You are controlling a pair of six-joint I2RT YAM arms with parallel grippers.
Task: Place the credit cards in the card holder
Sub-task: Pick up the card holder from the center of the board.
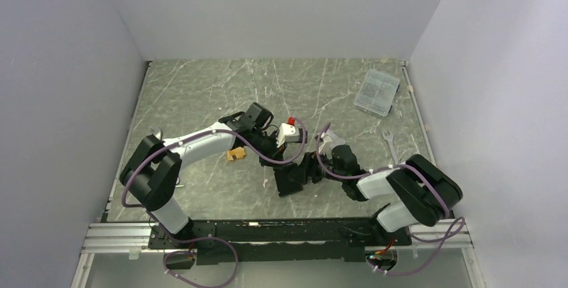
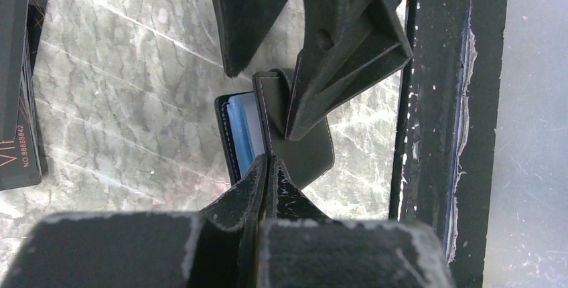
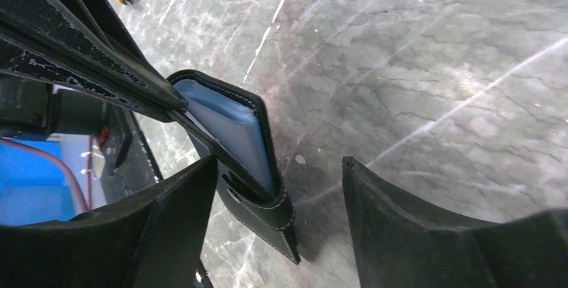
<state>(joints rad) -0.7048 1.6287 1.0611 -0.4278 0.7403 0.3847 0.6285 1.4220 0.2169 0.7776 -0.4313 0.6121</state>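
Pinching black leather bifold card holder (image 3: 231,137) in clamped left gripper (image 2: 266,167), over near-centre of marbled tabletop (image 1: 201,94), with right gripper (image 3: 280,164) spread wide around it, empty. Likely light, floppy; grip stitched edge.

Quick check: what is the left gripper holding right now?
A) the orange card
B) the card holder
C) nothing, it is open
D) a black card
B: in the left wrist view the left gripper is shut on an edge of the card holder, while the right gripper stands open next to it.
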